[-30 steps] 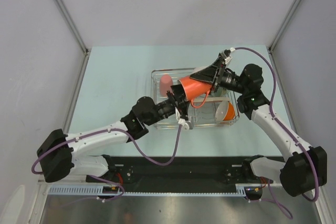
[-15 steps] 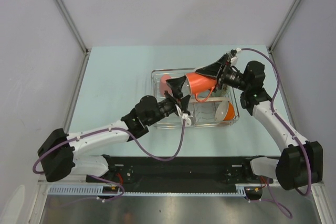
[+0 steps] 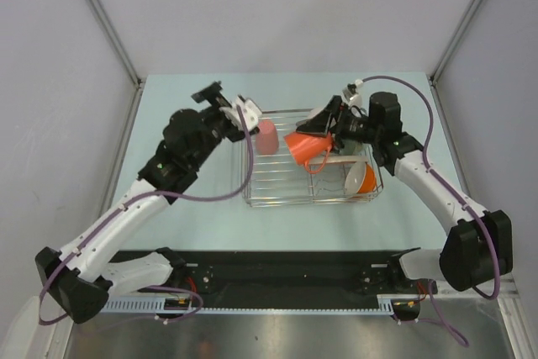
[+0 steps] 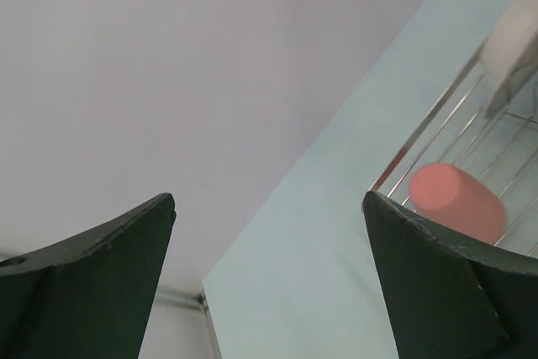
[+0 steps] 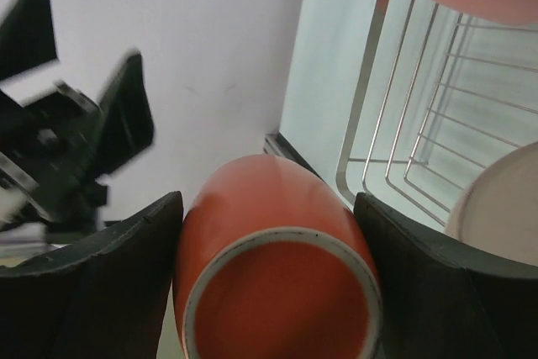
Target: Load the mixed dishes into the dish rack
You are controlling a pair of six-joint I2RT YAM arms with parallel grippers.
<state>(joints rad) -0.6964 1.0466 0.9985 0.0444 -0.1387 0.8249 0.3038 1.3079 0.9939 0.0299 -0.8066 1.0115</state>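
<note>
Left fingers (image 4: pixel 109 275) have swung away, wide and empty. The orange mug (image 3: pixel 304 144) sits pinched between the right fingers (image 5: pixel 101 292), above the dish rack (image 3: pixel 245 166); its smooth sides could slip.

Overhead, two wrist close-ups; common rack (image 3: pixel 273 181)

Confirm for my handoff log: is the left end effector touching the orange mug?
Apart. Top external view shows the pink cup between the left end effector and the orange mug.
</note>
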